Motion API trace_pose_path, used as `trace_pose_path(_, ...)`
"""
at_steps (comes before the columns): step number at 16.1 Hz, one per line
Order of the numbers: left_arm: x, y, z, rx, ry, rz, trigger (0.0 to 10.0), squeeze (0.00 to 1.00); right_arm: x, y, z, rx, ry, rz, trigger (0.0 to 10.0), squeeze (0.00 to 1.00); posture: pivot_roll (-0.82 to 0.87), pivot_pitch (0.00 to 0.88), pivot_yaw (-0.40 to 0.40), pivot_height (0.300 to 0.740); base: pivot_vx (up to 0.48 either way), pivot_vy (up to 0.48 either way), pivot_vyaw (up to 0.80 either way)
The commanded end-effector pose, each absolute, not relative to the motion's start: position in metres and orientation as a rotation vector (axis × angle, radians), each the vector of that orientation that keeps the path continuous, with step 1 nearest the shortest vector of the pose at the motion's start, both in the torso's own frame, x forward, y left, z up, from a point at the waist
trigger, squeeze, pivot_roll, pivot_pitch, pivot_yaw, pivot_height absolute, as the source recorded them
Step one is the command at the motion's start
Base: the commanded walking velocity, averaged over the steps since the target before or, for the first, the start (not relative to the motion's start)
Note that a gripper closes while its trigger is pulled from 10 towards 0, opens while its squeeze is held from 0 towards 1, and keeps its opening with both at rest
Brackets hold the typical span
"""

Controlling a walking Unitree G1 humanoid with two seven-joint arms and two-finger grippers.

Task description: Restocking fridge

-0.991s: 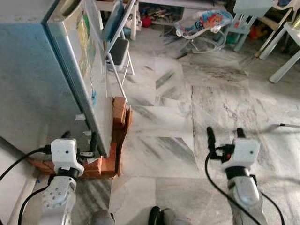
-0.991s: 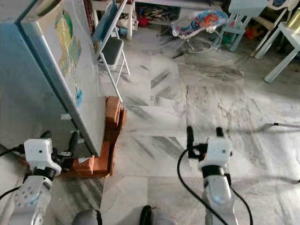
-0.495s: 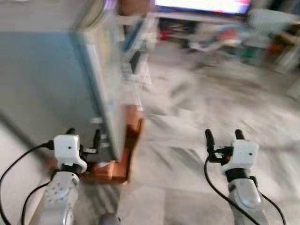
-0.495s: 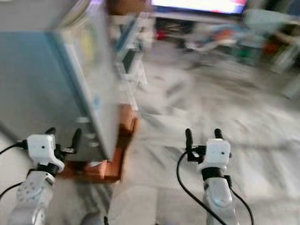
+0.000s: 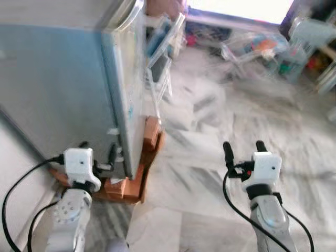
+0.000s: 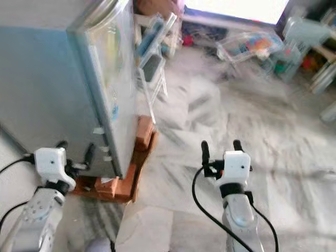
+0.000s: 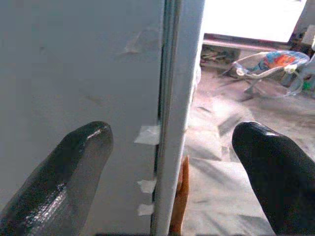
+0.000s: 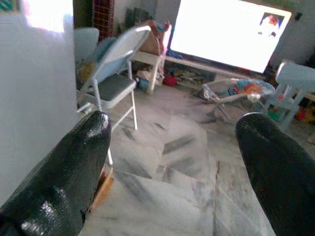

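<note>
The fridge point(image 5: 68, 89) stands at the robot's left, its door shut, the door's edge running down as a pale strip beside the grey-blue side wall. It sits raised on a base of bricks point(image 5: 137, 176) that juts out past the door's lower corner onto the floor. Bits of tape point(image 7: 146, 134) stick across the seam between door and body.

The left claw point(image 5: 97, 153) is held low, close to the fridge's bottom corner, its fingers point(image 7: 74, 162) apart with the door edge seen between them and nothing held. The right claw point(image 5: 244, 149) hovers over bare marble floor point(image 5: 210, 136), well apart from the fridge, its fingers point(image 8: 74, 162) also spread and empty.

To the right of the fridge the marble floor lies open and wide. Farther back, just beyond the fridge door, a folding chair point(image 8: 110, 73) stands near the wall. A baby bouncer point(image 8: 236, 91) sits on the floor at the far side, below a bright screen point(image 8: 226, 32). A pale plastic chair point(image 6: 307, 37) stands at the far right. The head views are somewhat blurred.
</note>
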State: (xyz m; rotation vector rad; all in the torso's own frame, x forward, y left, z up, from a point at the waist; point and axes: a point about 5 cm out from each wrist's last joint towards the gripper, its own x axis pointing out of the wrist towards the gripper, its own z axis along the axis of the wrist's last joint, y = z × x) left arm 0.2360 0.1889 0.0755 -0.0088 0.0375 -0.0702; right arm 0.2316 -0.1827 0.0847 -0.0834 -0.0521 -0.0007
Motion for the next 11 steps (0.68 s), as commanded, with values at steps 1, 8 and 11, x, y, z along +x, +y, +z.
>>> trace_pose_path(1,0.2375,0.1868,0.0760,-0.011,0.037,-0.079,10.0,0.00,0.2315,-0.1867,0.0819,-0.090,-0.031,-0.009,10.0,0.00,0.07,0.079,-0.091,0.740,0.322,0.000,0.00)
trace_pose_path(8,0.2362,0.1840,0.0729,-0.020,0.046,-0.092,10.0,0.00,0.2343,-0.1839,0.0800,-0.065,-0.017,0.005,10.0,0.00,0.07,0.080,-0.097,0.740,0.342,0.000,-0.30)
trace_pose_path(11,0.2351,0.1839,0.0709,-0.034,0.056,-0.086,10.0,0.00,0.2343,-0.1844,0.0792,-0.073,-0.015,0.008,10.0,0.00,0.07,0.080,-0.098,0.740,0.110,0.000,-0.15)
